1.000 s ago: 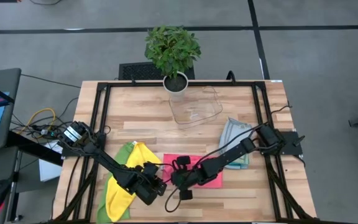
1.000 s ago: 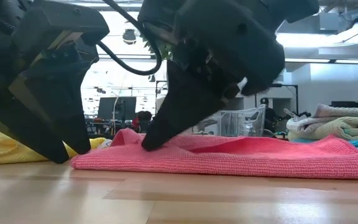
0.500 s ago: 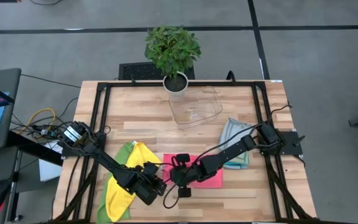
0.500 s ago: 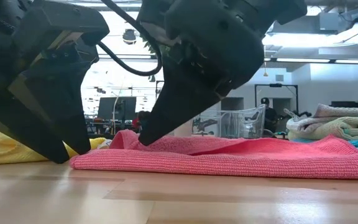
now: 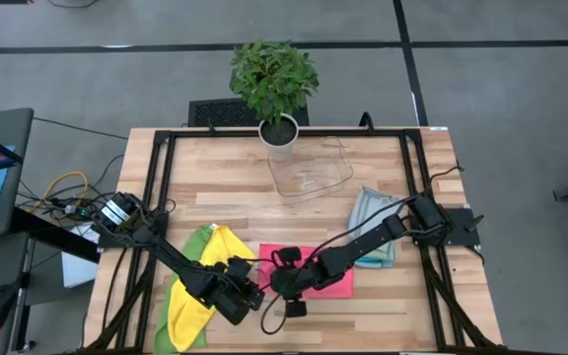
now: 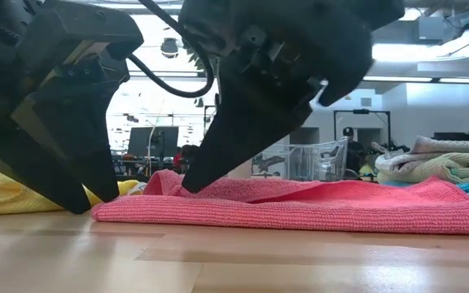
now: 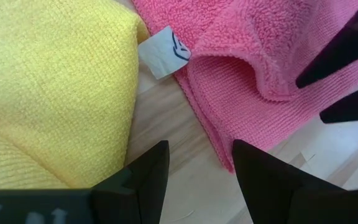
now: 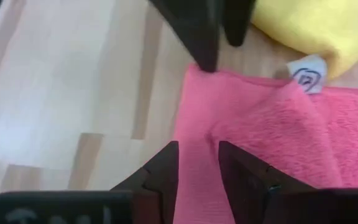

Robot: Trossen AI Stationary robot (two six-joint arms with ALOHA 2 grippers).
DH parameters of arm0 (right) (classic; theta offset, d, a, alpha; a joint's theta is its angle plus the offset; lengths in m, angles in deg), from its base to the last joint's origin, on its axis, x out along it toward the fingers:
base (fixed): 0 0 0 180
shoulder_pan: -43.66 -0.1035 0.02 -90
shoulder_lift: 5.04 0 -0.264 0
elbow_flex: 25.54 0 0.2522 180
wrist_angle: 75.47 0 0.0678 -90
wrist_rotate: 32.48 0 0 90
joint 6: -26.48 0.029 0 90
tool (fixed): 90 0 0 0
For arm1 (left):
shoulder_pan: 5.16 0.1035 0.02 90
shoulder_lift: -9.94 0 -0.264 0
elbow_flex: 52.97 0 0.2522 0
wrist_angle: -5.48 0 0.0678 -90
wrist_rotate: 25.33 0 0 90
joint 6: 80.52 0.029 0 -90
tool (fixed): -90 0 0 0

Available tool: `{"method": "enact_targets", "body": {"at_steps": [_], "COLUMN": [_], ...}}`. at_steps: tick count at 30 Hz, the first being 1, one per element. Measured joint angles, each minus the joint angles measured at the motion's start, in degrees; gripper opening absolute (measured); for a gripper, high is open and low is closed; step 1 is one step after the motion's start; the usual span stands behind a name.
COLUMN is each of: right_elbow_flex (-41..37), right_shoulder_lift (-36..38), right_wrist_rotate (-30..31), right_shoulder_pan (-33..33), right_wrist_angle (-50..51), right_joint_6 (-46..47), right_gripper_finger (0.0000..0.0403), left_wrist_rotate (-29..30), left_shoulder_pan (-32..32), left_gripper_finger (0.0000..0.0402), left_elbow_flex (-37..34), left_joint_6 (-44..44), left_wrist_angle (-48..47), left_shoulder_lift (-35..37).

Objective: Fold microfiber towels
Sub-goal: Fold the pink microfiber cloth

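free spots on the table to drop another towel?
Bare wood on the table between the left frame rail and the clear plastic tray, and along the front edge right of the pink towel. Crowded front-centre: both end effectors, left and right, the yellow towel, and the folded stack on the right.

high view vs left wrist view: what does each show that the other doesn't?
Only the high view: the potted green plant, the clear plastic tray, the grey teal-edged towel stack and the green microfiber towel.
Only the left wrist view: the white fabric label at the pink towel's corner.
Both: the pink microfiber towel, the yellow microfiber towel, and the left gripper, open over bare wood.
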Motion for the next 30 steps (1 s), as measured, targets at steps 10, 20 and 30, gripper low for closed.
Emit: {"method": "enact_targets", "body": {"at_steps": [10, 20, 30], "right_elbow_flex": [0.0, 0.0, 0.0], "right_shoulder_lift": [0.0, 0.0, -0.1], "right_wrist_rotate": [0.2, 1.3, 1.4], "right_shoulder_pan": [1.7, 0.9, 0.8], "right_wrist_angle": [-1.7, -1.7, -1.7], "right_joint_6": [0.0, -0.5, -0.5], "right_gripper_finger": [0.0128, 0.0127, 0.0127], "left_wrist_rotate": [0.0, 0.0, 0.0], "left_shoulder_pan": [0.0, 0.0, 0.0], "left_gripper_finger": [0.0174, 0.0174, 0.0174], "left_elbow_flex": [0.0, 0.0, 0.0], "left_joint_6": [-0.6, -0.9, -0.9], "left_wrist_angle": [0.0, 0.0, 0.0], "left_shoulder_lift": [0.0, 0.0, 0.0]}}
